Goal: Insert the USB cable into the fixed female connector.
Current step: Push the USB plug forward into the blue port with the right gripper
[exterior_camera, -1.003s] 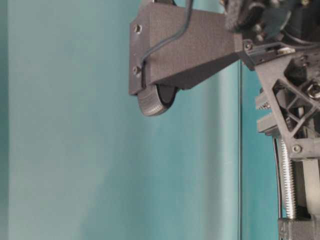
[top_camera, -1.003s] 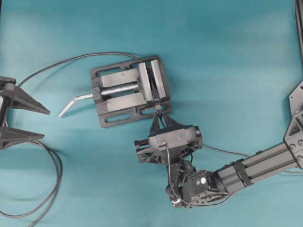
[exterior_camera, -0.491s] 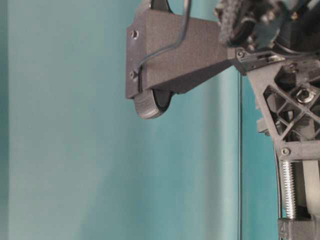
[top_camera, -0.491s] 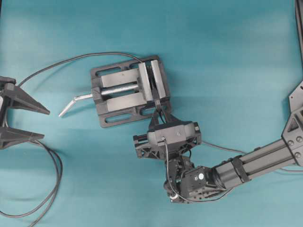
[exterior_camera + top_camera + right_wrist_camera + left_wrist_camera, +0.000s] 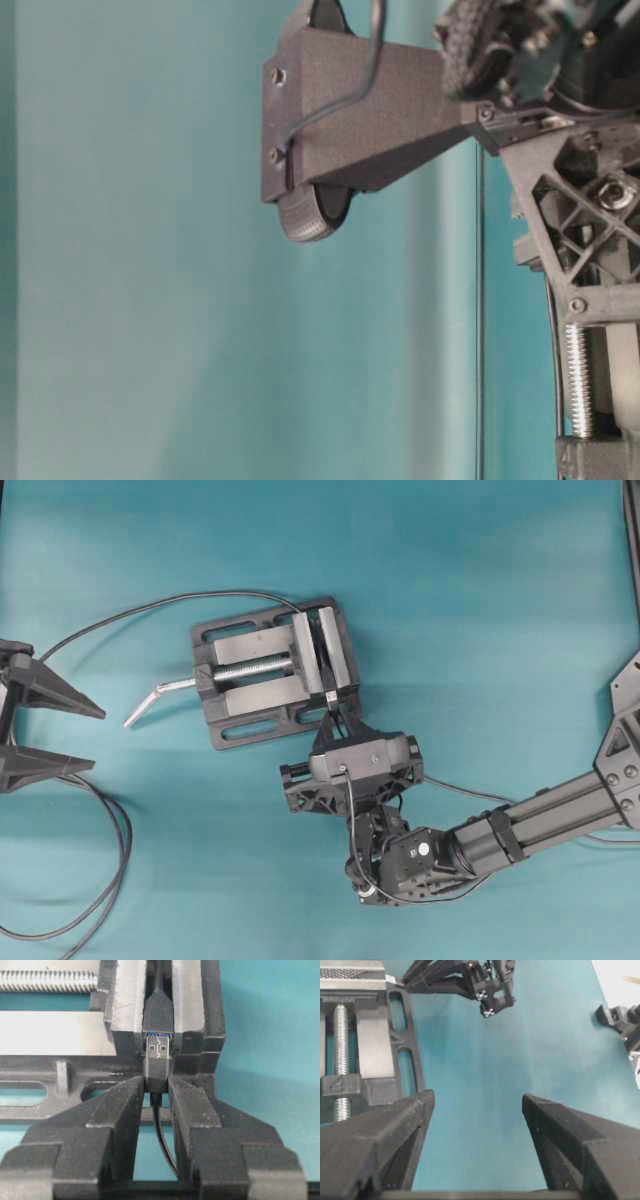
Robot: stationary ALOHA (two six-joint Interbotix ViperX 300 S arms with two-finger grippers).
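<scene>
The USB cable's black plug (image 5: 157, 1069) is pinched between the fingers of my right gripper (image 5: 157, 1085), which is shut on it. Its metal tip (image 5: 159, 1049) sits at the mouth of the fixed female connector (image 5: 159, 1012), with most of the tip still showing. The connector is clamped between the vise's jaw plates. The thin cable (image 5: 163, 1135) trails back between my fingers. From overhead, my right gripper (image 5: 329, 716) meets the vise (image 5: 262, 670) at its near right corner. My left gripper (image 5: 98, 742) stands open and empty at the left edge, close to the vise's handle.
The vise's bent silver handle (image 5: 152, 698) sticks out to the left. The connector's grey cable (image 5: 150, 605) arcs up and left from the vise. A thicker looping cable (image 5: 112, 875) lies at the lower left. In the left wrist view my left gripper (image 5: 477, 1100) frames bare teal mat.
My right gripper, holding the plug, has edged slightly toward the vise. The left gripper has not moved.
</scene>
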